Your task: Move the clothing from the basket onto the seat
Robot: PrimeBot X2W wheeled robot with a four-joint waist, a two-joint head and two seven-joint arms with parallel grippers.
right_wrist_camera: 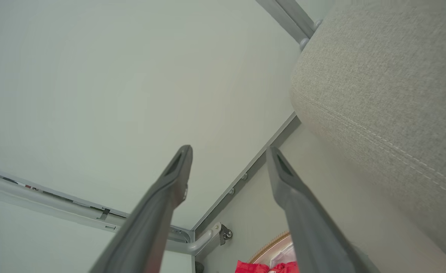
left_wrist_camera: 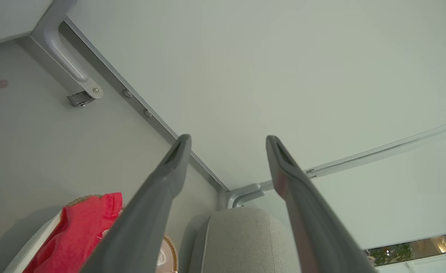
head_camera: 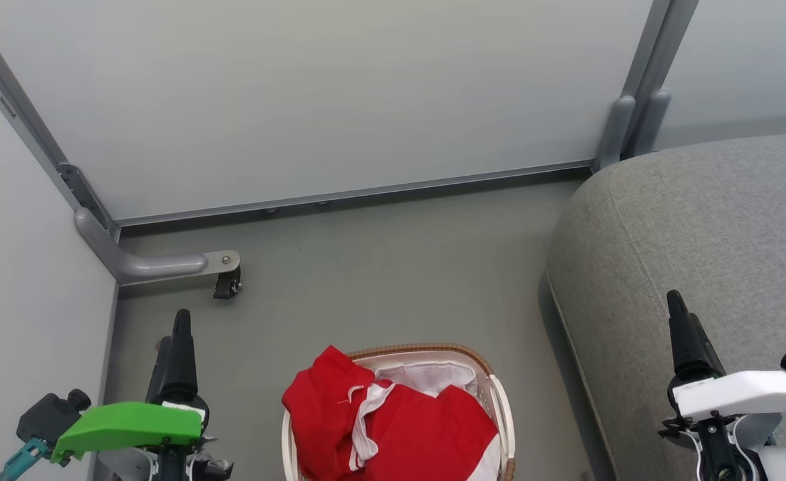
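Head view: the left gripper (head_camera: 175, 334) and right gripper (head_camera: 683, 334) hover low on either side of the basket (head_camera: 426, 349), which stands on the floor (head_camera: 379, 267) with the red clothing (head_camera: 399, 427) heaped inside; the grey seat (head_camera: 700, 234) lies to the right. Left wrist view: jaws spread wide, empty. Right wrist view: jaws wide, empty, seat beside them

Red clothing (head_camera: 426, 434) (white-striped), white basket (head_camera: 503, 407) with brown rim, grey seat (head_camera: 706, 234).
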